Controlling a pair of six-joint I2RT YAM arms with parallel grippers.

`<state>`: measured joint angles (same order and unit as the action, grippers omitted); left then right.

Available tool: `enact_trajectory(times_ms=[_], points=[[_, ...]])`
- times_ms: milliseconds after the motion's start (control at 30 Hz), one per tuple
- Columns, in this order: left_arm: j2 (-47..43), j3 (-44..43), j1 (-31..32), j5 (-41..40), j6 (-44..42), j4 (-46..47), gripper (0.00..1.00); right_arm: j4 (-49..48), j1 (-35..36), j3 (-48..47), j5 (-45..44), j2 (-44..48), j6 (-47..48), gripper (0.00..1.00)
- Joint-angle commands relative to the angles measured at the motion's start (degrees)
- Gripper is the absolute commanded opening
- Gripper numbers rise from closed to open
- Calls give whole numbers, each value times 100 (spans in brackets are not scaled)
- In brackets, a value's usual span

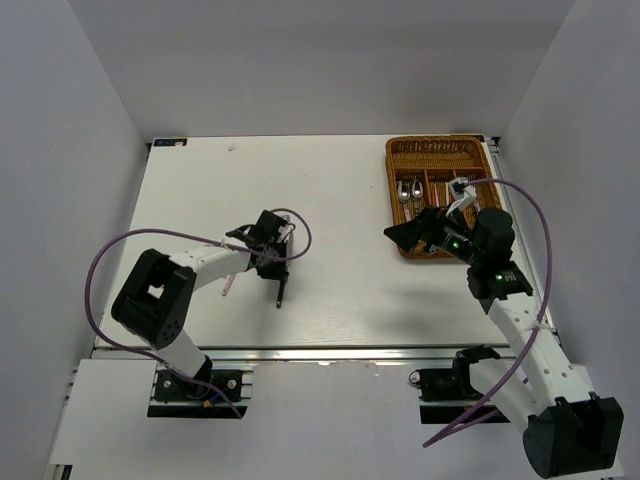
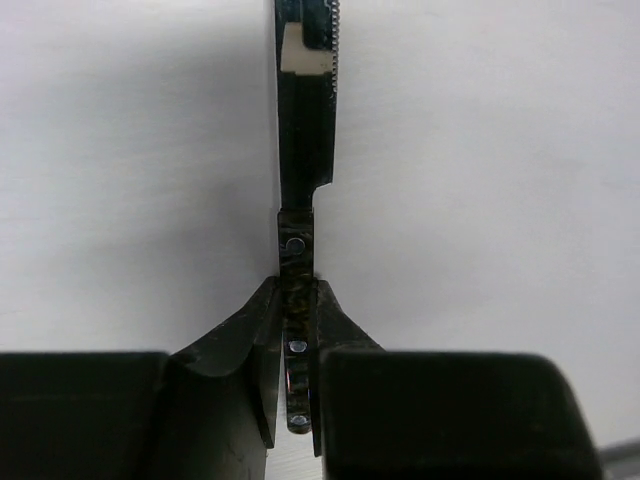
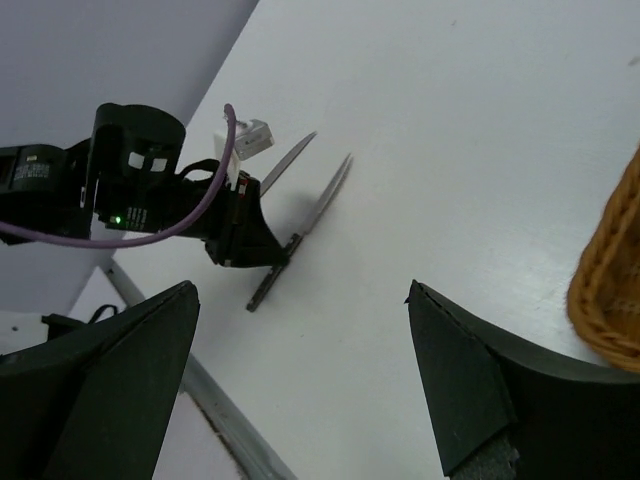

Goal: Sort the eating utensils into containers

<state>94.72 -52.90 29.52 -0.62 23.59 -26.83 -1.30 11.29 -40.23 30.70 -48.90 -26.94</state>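
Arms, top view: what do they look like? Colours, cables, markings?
Both alike: left arm and right arm have white links, boxy black joint housings, black wedge-shaped jaws. A purple cable loops loosely along each. A green LED glows on the right wrist.

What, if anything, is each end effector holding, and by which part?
The left end effector pinches the knife by its dark handle; the right end effector is open and empty.

right tool (image 3: 300, 400): fingers wide apart | left tool (image 3: 262, 252): pinching knife (image 3: 325, 200) handle | wicker tray (image 3: 610, 290): at right edge
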Motion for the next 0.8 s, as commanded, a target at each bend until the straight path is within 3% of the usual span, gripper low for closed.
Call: enact_trajectory(times_ms=[0, 100, 233, 333, 433, 567, 767], points=[[-731, 586, 334, 816, 724, 1001, 0, -885, 14, 584, 542, -233, -828, 89], [-1139, 947, 615, 1439, 1120, 2179, 0, -1757, 180, 1393, 482, -286, -1821, 90], [-1167, 1089, 1090, 2022, 1446, 3323, 0, -2717, 908, 1931, -405, -286, -2640, 88], [-1087, 1037, 1398, 2084, 1604, 3842, 0, -2639, 1586, 1843, -1581, -435, -2764, 86], [-964, 949, 1574, 2119, 1666, 4018, 0, -2612, 1982, 1703, -2179, -637, -2878, 79], [-902, 765, 1706, 2128, 1684, 4133, 0, -1816, 2429, 1291, -3355, -892, -2940, 68], [-876, 711, 1803, 2224, 1657, 4265, 0, -1575, 2580, 1123, -3817, -954, -2826, 60]])
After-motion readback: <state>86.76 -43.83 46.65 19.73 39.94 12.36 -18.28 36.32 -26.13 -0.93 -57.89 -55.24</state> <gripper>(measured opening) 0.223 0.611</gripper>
